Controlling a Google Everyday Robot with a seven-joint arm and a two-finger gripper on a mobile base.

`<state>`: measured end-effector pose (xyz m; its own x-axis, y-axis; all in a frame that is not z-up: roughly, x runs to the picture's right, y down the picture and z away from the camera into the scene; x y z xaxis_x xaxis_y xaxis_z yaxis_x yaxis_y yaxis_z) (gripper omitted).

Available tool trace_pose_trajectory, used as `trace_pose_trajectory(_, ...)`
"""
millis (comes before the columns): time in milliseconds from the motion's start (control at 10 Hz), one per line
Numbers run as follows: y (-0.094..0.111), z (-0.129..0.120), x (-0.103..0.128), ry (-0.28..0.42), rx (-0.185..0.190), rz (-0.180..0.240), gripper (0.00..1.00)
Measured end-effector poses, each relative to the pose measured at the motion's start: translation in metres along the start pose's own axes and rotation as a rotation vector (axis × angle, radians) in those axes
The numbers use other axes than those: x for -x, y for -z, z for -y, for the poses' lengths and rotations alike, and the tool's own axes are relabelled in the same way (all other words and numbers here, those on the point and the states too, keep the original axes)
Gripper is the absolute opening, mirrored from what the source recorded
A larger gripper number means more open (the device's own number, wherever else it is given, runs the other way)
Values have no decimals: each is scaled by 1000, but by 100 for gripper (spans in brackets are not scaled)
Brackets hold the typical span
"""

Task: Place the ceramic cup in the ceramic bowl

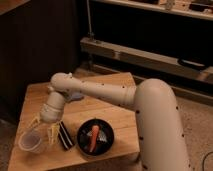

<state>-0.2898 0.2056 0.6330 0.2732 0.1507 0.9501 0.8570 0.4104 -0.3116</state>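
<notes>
Robot test area of a laboratory or workshop kind, dimly lit. A small, plain wooden worktop (120, 107) stands alone on a speckled hard floor (197, 120); behind it runs a heavy metal rack (150, 56) with long horizontal rails; the upper shelf holds stored items too dim to identify; a dark wall (40, 45) closes the left side. A white robot arm (100, 90) reaches over the worktop; its pincer (42, 131), fingers spread, hangs at the front left corner just above the ceramic cup (30, 142); the ceramic bowl (80, 137) lies near, to the right.
</notes>
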Motion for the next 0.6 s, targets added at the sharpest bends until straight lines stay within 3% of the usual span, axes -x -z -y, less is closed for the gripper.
trace_pose_trajectory(400,5,-4,-8,42,-1,-8,80)
trace_pose_trajectory(600,4,-13,-10,62,18,-49,80)
